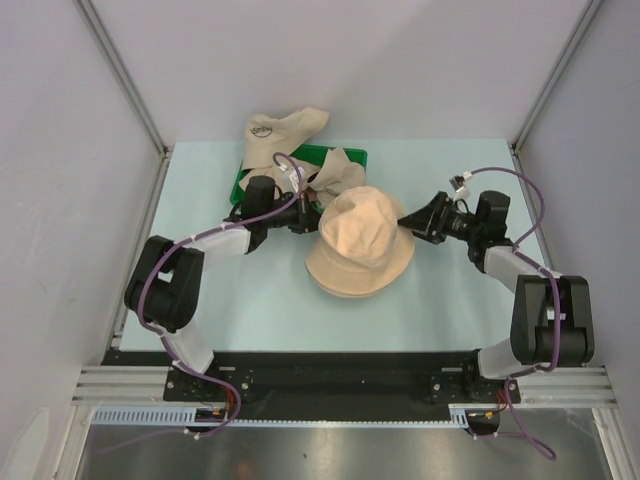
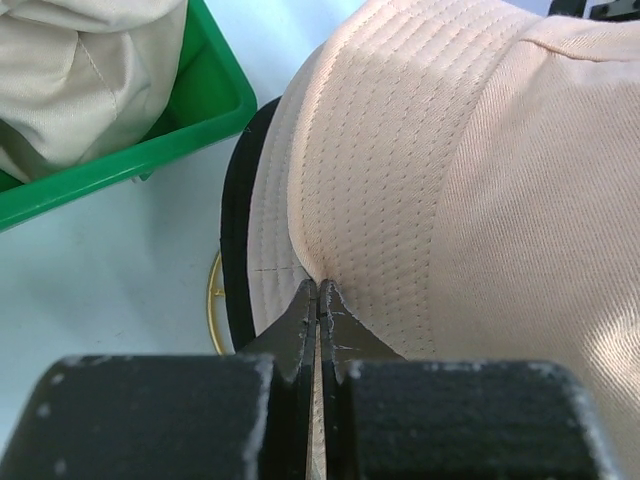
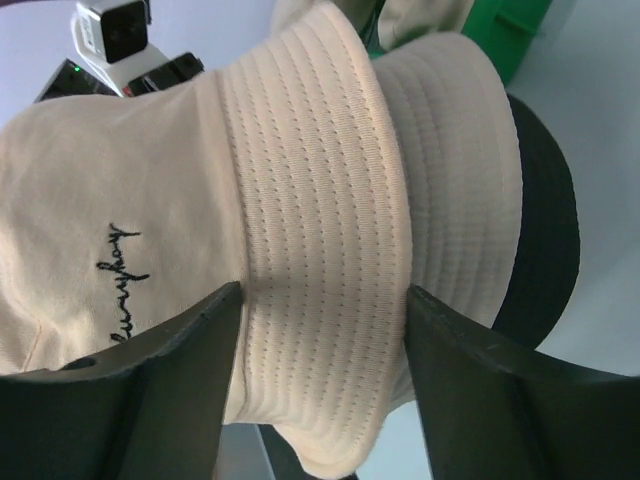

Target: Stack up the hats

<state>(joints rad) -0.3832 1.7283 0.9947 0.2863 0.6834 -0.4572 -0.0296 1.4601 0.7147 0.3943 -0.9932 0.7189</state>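
A peach hat (image 1: pixel 360 240) sits on top of a pile of hats mid-table. In the right wrist view its crown (image 3: pixel 100 180) carries dark script. Below it show a paler brim (image 3: pixel 460 150) and a black brim (image 3: pixel 545 230). My left gripper (image 1: pixel 305 215) is shut on the peach hat's brim (image 2: pixel 380 180) at its left edge, with fabric pinched between the fingertips (image 2: pixel 300 310). My right gripper (image 1: pixel 405 222) is at the hat's right edge. It stands open, its fingers (image 3: pixel 190 340) on either side of the stitched brim (image 3: pixel 325 220).
A green tray (image 1: pixel 243 186) stands behind the left gripper and holds a beige hat (image 1: pixel 340 170). Another beige hat (image 1: pixel 285 130) lies behind it against the back wall. A gold wire ring (image 2: pixel 213 300) peeks out under the black brim (image 2: pixel 237 230). White walls enclose the table.
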